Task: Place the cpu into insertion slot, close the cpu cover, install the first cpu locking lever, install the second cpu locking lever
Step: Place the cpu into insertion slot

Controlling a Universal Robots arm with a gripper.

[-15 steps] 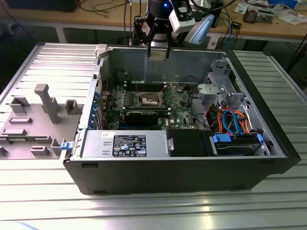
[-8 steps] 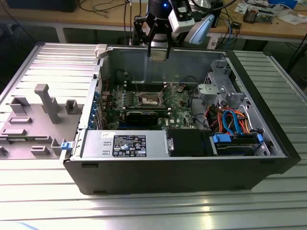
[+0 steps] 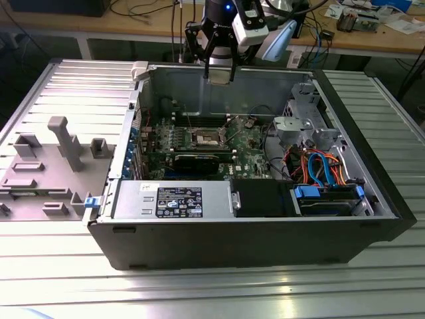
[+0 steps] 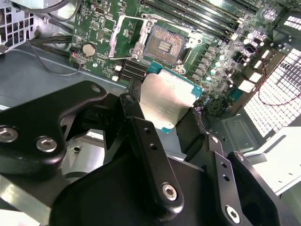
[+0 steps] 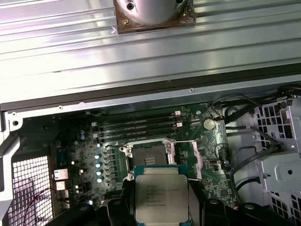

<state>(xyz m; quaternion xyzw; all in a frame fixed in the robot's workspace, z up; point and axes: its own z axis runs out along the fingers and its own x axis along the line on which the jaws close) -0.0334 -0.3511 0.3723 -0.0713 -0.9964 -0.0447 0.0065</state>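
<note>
gripper [image 3: 219,68] is clamping the cpu [image 5: 161,197], hovering over the case [image 3: 232,239].
placing step underway; lowering is calling for squaring it over the open socket [image 5: 149,154].

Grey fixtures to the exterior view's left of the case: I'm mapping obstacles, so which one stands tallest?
The T-topped post; the other grey blocks around it are all low and squat.
</note>
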